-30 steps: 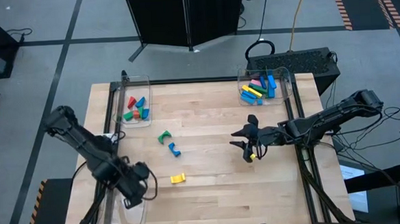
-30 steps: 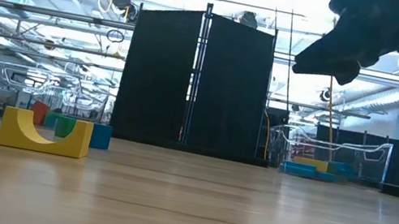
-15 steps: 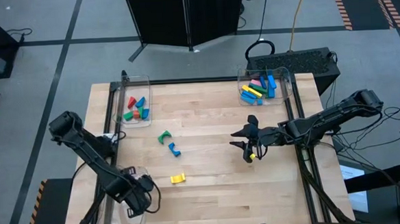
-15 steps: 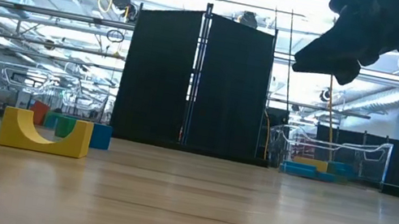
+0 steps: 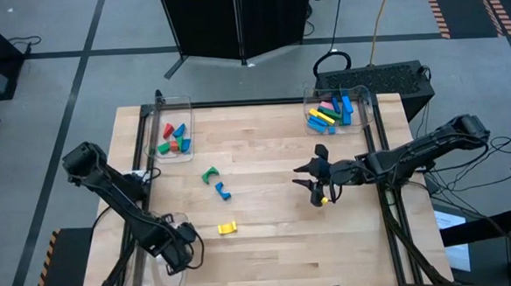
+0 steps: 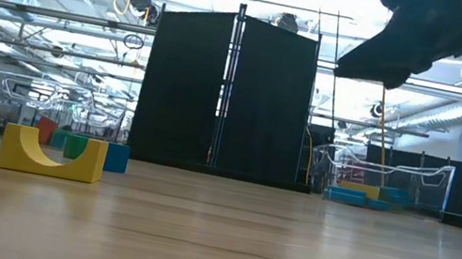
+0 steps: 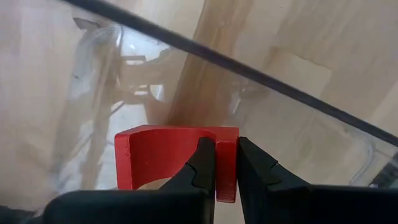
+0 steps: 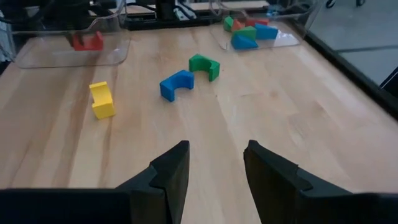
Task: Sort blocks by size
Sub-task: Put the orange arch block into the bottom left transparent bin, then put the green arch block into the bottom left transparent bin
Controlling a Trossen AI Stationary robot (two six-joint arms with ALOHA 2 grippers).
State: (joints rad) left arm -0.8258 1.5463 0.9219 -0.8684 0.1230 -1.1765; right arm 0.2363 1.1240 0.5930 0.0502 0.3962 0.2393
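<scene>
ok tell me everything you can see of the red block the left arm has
The red block is a small arch piece, matte and solid-looking, with a curved cut-out on one long side. The left end effector is shut on it, its dark fingers pinching one leg of the arch. It hangs inside the clear plastic bin at the table's near left corner; the right wrist view shows it there too. Whether it touches the bin floor cannot be told.

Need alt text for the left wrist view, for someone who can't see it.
The left gripper is shut on a red arch-shaped block, holding it over a clear plastic bin on the wooden table.
</scene>
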